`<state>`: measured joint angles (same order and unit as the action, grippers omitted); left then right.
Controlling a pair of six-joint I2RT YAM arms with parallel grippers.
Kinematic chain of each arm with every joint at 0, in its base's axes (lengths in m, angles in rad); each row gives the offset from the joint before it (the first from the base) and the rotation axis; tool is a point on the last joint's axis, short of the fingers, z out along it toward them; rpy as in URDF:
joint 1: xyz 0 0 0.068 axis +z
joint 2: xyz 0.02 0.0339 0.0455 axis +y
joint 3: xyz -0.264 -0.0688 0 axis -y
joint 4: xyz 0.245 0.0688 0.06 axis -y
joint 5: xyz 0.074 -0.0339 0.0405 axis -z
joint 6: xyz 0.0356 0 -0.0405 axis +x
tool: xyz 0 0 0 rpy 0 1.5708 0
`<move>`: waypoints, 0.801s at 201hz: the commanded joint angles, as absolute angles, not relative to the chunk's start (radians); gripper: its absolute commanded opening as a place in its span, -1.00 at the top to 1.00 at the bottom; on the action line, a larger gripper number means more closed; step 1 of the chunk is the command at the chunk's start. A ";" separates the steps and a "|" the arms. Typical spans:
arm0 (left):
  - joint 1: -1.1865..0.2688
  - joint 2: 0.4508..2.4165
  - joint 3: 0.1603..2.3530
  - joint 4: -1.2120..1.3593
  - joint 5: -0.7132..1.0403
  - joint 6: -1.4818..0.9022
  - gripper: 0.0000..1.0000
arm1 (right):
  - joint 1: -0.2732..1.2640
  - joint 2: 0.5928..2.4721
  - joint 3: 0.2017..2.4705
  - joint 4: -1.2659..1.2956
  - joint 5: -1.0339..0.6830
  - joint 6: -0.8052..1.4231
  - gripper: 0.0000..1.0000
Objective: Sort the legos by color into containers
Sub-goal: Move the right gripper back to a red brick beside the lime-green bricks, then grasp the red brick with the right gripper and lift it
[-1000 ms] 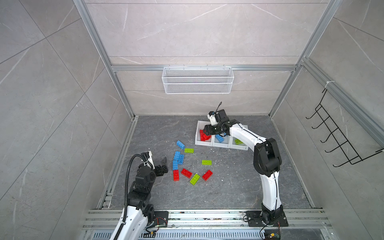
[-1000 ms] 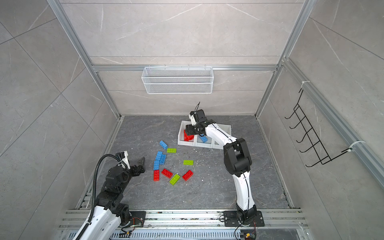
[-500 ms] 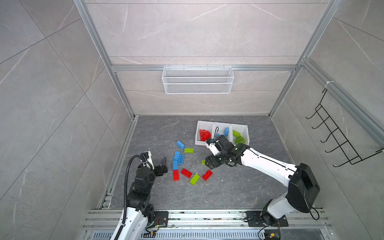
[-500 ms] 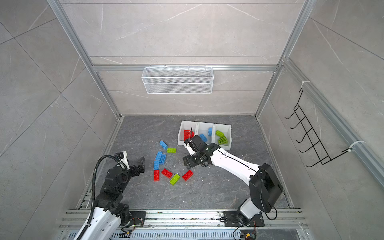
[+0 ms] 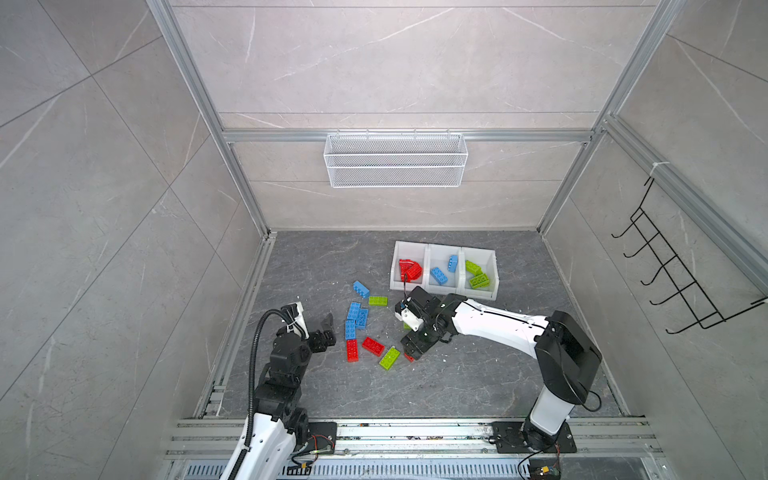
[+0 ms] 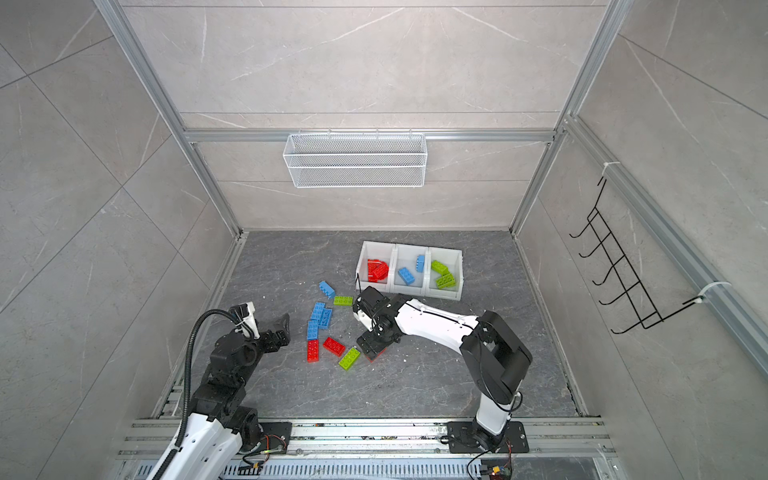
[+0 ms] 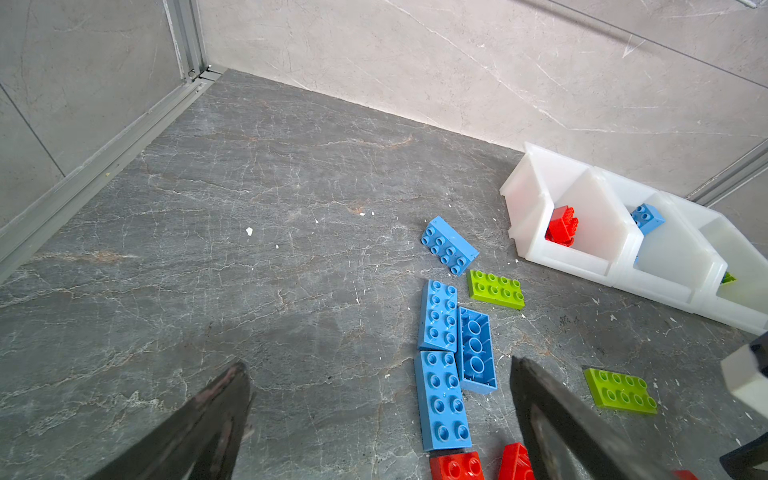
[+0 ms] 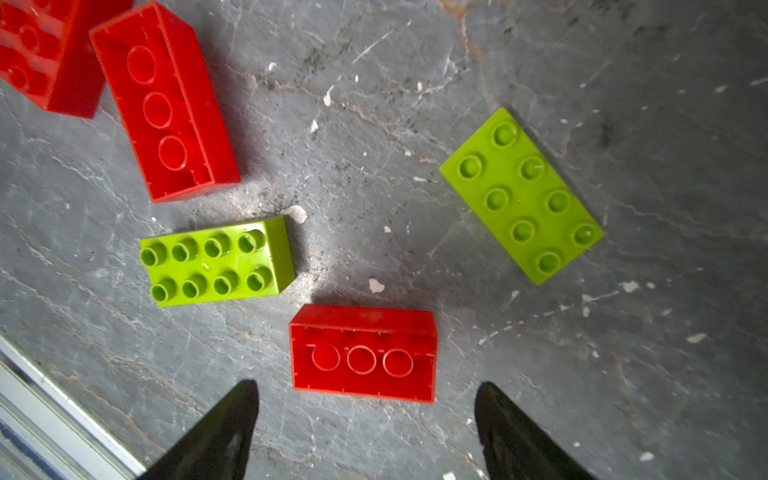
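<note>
Red, blue and lime legos [image 5: 356, 318] [image 6: 319, 318] lie scattered on the grey floor. The containers [image 5: 444, 246] [image 6: 411, 246] [image 7: 582, 266] stand behind them, holding red, blue and green bricks from left to right. My right gripper [image 5: 415, 351] [image 6: 372, 348] [image 8: 366, 390] is open, low over a red brick [image 8: 363, 353] that lies hollow side up, level with its fingertips and touching neither. A green brick [image 8: 216, 262] lies just beyond it. My left gripper [image 5: 326, 330] [image 6: 282, 328] [image 7: 379, 363] hangs open and empty left of the blue bricks [image 7: 442, 399].
A white wire basket [image 5: 395, 166] hangs on the back wall and a black hook rack [image 5: 665, 282] on the right wall. Aluminium rails [image 5: 245, 299] edge the floor at the left. Another green brick [image 8: 521, 195] and two red bricks [image 8: 166, 104] lie near the right gripper.
My right arm has swung from the containers back over the pile and come down above the red brick, its jaws opening wider. The left arm has not moved.
</note>
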<state>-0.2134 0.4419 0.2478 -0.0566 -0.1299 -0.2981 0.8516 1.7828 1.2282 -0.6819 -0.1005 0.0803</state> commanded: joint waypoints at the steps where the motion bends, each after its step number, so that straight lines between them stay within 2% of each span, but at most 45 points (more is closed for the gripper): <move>1: -0.211 0.437 0.252 -0.040 -0.143 -0.304 -0.99 | 0.872 1.829 1.274 -0.714 -0.078 0.049 -0.69; 69: -0.210 0.442 0.252 -0.038 -0.140 -0.302 -0.99 | 0.894 1.899 1.288 -0.729 -0.018 0.059 -0.65; 94: -0.211 0.446 0.254 -0.036 -0.138 -0.302 -0.99 | 0.895 1.911 1.292 -0.740 -0.021 0.055 -0.48; 161: -0.210 0.450 0.254 -0.035 -0.136 -0.300 -0.99 | 0.894 1.855 1.292 -0.710 -0.015 0.070 -0.23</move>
<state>-0.2134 0.4488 0.2478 -0.0563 -0.1295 -0.2981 0.8883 1.8927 1.2755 -0.7109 -0.0219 0.0593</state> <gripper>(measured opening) 0.996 0.663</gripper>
